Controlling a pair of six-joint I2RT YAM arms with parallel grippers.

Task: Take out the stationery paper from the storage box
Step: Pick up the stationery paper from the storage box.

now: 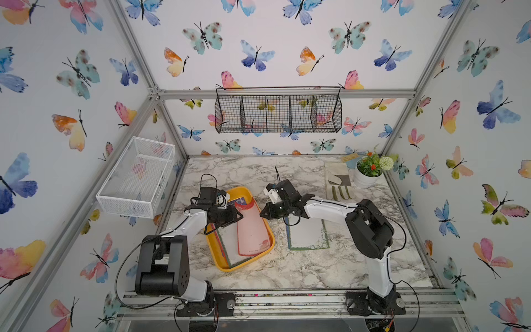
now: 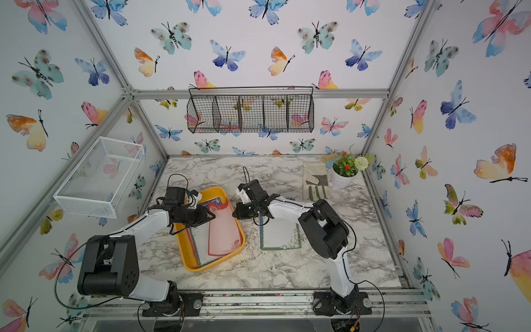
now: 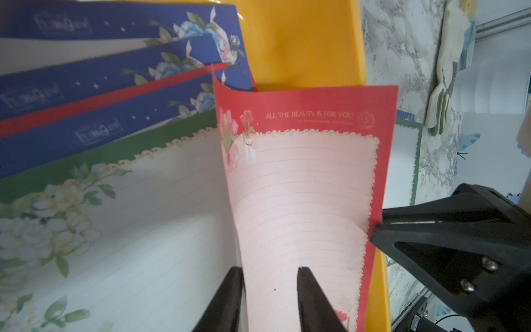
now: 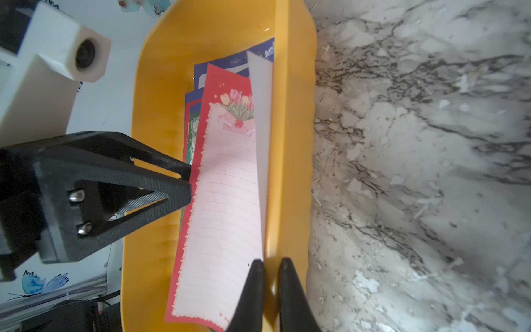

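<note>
Slightly left of the middle of the marble surface (image 1: 287, 273) sits the yellow storage box (image 1: 224, 267), set at an angle with one short end toward the front edge. Most of the stationery paper lies inside it. Blue-bordered sheets (image 3: 100, 72) are fanned at the far end, and a green-bordered sheet with white flowers (image 3: 129, 230) lies flat on top of them. On top, a red-bordered sheet (image 1: 253, 232) with a pink lined centre lies along the box's right wall. Its far end curls upward, and its right edge is lifted enough to show the white back in the right wrist view (image 4: 261, 129).

The left gripper (image 3: 270, 270) hangs over the left side of the box. Its jaws are partway apart and clamp nothing, and the pink sheet shows in the gap between them.

The right gripper (image 4: 271, 261) reaches in from the other side at the box's right wall, with its jaws drawn almost together and only a slim gap left. The sheet's raised edge runs right up to its tips (image 3: 373, 230), and the paper is pinched between them.

Another green-bordered sheet (image 1: 307, 235) lies flat on the surface just right of the box, out of it.

A glove (image 1: 337, 181) and a white flower pot (image 1: 367, 172) stand near the far right corner.
</note>
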